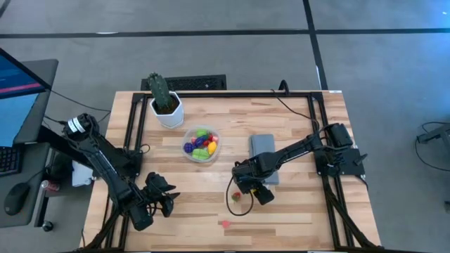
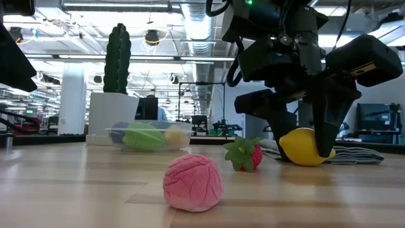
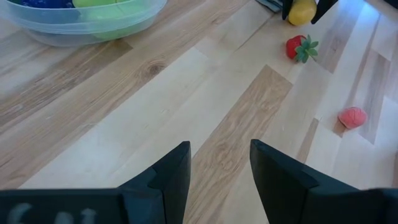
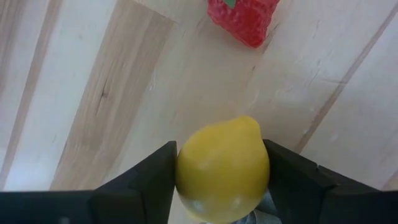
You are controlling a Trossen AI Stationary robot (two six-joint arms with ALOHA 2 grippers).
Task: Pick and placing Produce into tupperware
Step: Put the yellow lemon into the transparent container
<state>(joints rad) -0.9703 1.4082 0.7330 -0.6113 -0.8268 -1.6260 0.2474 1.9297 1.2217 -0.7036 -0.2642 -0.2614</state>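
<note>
My right gripper (image 1: 249, 191) is shut on a yellow toy lemon (image 4: 224, 168), low over the table just in front of the grey cloth (image 1: 264, 150). A red toy strawberry (image 1: 237, 197) lies on the table beside it. A pink round piece (image 2: 193, 182) lies nearer the front edge. The clear round tupperware (image 1: 214, 133) stands at the table's middle and holds several pieces, among them green, yellow, red and purple ones. My left gripper (image 3: 217, 168) is open and empty above bare wood at the front left. My right gripper pinches the lemon's two opposite sides (image 4: 183, 171) between its two fingers (image 4: 155, 177). The fingers come from above, pointing down (image 2: 329, 126). The lemon sits at table height; whether its underside touches the wood cannot be told.
A green cactus in a white pot (image 1: 166, 105) stands behind the tupperware at the far left. Black frame rails (image 1: 320, 126) run along the table's sides. Bare wood lies between the strawberry and the tupperware.
</note>
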